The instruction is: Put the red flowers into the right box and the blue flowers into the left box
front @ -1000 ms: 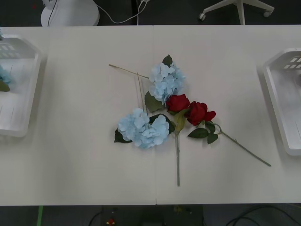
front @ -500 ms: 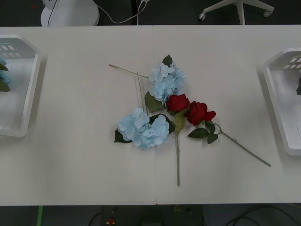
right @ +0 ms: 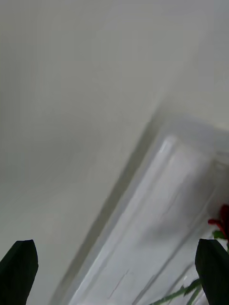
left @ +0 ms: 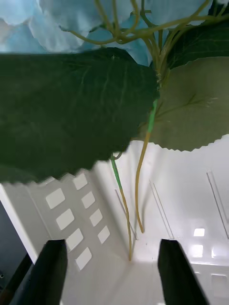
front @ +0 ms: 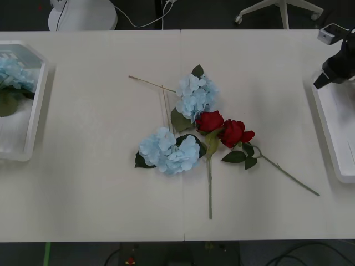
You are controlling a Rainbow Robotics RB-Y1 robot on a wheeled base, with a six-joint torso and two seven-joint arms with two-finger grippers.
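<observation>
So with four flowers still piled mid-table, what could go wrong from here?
1. The two red flowers lie against a blue flower, and one stem runs under the nearer blue head; lifting one may drag another along.
2. Those stems are thin and flat on the table, so a grasp could slip.
3. The right claw, open over the right box, could clip the rim when heading out. The left claw is open in the left box.

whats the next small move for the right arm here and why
Probably swing the right gripper, fingers open over the shallow white right tray, back toward the two deep-red roses still lying mid-table beside two pale blue hydrangea heads; nearest unsorted flowers for its side.
</observation>
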